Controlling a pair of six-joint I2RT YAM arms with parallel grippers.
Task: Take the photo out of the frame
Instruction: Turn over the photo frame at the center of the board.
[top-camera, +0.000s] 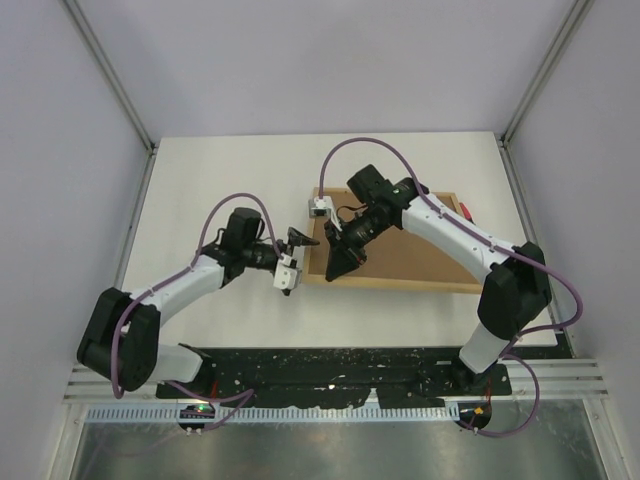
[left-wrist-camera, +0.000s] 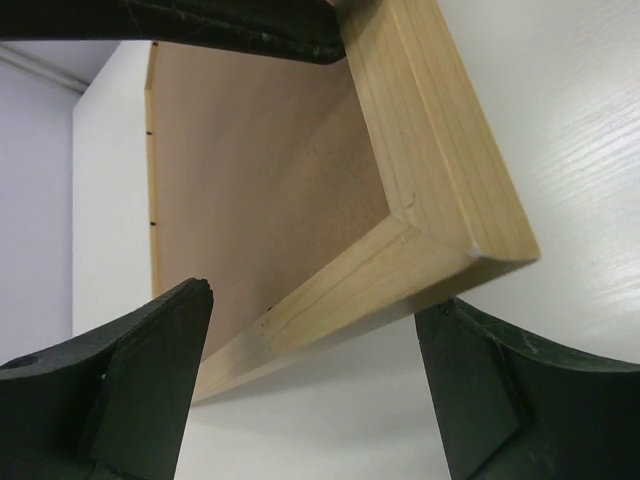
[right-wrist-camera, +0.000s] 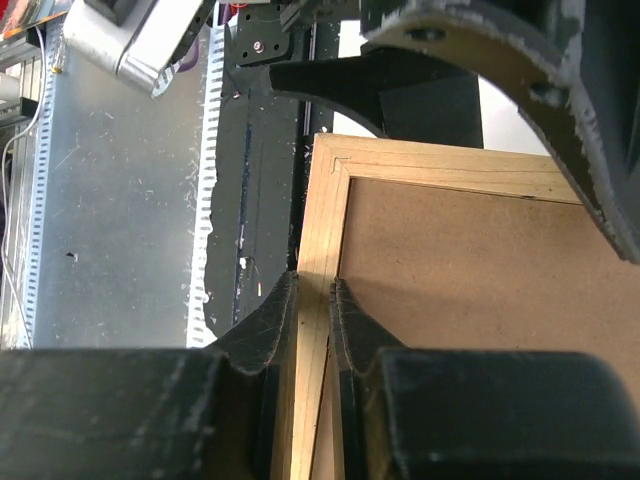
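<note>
White tabletop (top-camera: 220, 170) with fine grain, closed in by pale walls (top-camera: 300, 60) and thin metal posts (top-camera: 110, 72). Small red thing (top-camera: 465, 210) toward the right side. At near edge, scratched black plate (top-camera: 330, 365), white toothed strip (top-camera: 330, 413), grey metal sheet (top-camera: 320, 450).

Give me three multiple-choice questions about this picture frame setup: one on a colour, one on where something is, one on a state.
1. What colour is the upturned back panel of the frame? A brown; B blue; C green.
2. Where are the right fingers? A on the middle of the back panel; B pinching the frame's wooden rim; C off the frame entirely.
3. How are the left fingers? A shut on the frame; B shut on nothing; C wide open.

Answers: 1 A, the panel is plain brown board. 2 B, the right wrist view shows the rim between them. 3 C, they stand far apart, facing the frame's corner.
</note>
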